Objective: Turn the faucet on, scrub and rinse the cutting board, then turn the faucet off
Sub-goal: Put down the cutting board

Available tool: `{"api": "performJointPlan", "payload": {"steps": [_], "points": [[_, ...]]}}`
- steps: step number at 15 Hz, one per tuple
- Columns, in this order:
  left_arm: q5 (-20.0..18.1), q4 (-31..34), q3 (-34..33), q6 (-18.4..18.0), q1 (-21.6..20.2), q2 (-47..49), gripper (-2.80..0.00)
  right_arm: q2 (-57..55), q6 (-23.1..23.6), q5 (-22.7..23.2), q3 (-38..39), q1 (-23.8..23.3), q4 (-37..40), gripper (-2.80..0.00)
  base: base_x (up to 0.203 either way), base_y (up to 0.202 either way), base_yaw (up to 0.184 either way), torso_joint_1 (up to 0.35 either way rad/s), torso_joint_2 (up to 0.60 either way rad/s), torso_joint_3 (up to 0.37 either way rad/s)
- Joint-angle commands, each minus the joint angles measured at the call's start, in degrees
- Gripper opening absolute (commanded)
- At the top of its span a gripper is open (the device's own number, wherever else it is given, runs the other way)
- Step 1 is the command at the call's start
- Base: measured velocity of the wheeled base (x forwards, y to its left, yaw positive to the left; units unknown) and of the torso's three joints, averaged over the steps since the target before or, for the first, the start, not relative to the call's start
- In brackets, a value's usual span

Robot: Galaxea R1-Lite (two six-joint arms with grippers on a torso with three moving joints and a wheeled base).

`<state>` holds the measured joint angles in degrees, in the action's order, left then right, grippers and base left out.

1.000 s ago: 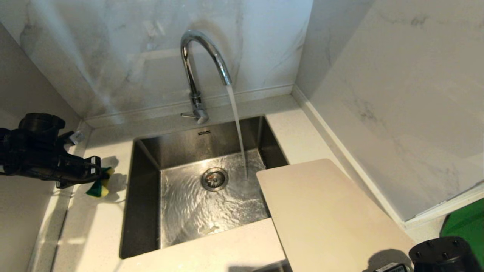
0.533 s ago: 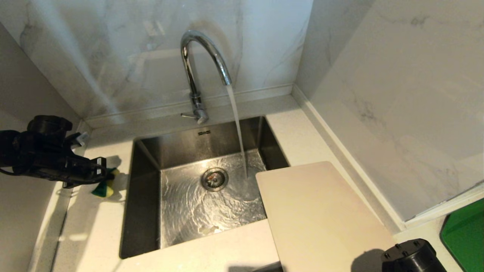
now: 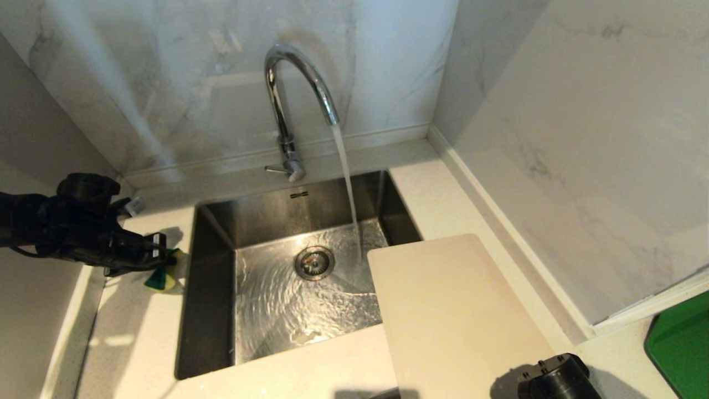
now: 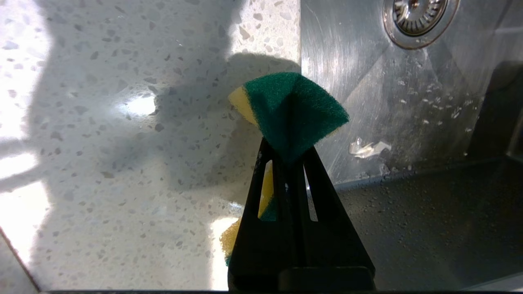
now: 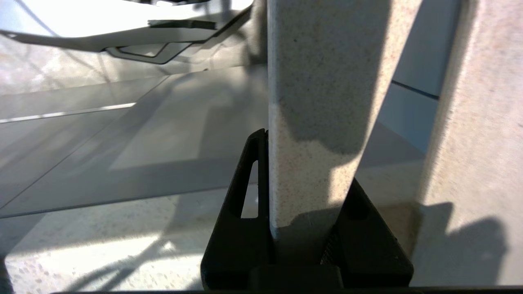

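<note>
Sliding leftward across the speckled pale stone surface [image 3: 138,332], the large thin cream-beige cutting board [image 3: 454,316] is overhanging the steel sink's [image 3: 213,288] right rim, probably to reach the stream falling from the tall chrome gooseneck faucet [image 3: 288,105]. Right end effector [image 5: 306,212] is clamping the board's edge at the surface's front right. Left end effector [image 4: 288,163] is pinching a squashed green-and-yellow sponge [image 4: 292,110] beside the sink's left rim, ready for scrubbing.
</note>
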<state>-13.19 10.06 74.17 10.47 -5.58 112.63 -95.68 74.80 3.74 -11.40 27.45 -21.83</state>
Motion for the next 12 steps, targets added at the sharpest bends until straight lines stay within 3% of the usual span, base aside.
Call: {"api": "performJointPlan", "payload": {"steps": [1, 4, 12], "points": [[-0.08, 0.05, 0.33, 0.08, 0.13, 1.14, -2.8, -5.44, 0.43, 0.04, -0.41, -0.08, -1.86, -2.8, 0.0, 0.0, 0.0, 0.0, 0.0, 0.0], [0.09, 0.05, 2.82, 1.75, 0.92, 2.67, -2.8, -7.81, 0.57, 0.04, -1.61, -1.17, -2.42, -2.8, 0.0, 0.0, 0.0, 0.0, 0.0, 0.0], [0.18, -0.04, 3.79, 1.83, 1.54, 4.79, -2.8, -15.12, 0.86, 0.74, -3.77, -2.06, -6.1, -2.8, 0.0, 0.0, 0.0, 0.0, 0.0, 0.0]]}}
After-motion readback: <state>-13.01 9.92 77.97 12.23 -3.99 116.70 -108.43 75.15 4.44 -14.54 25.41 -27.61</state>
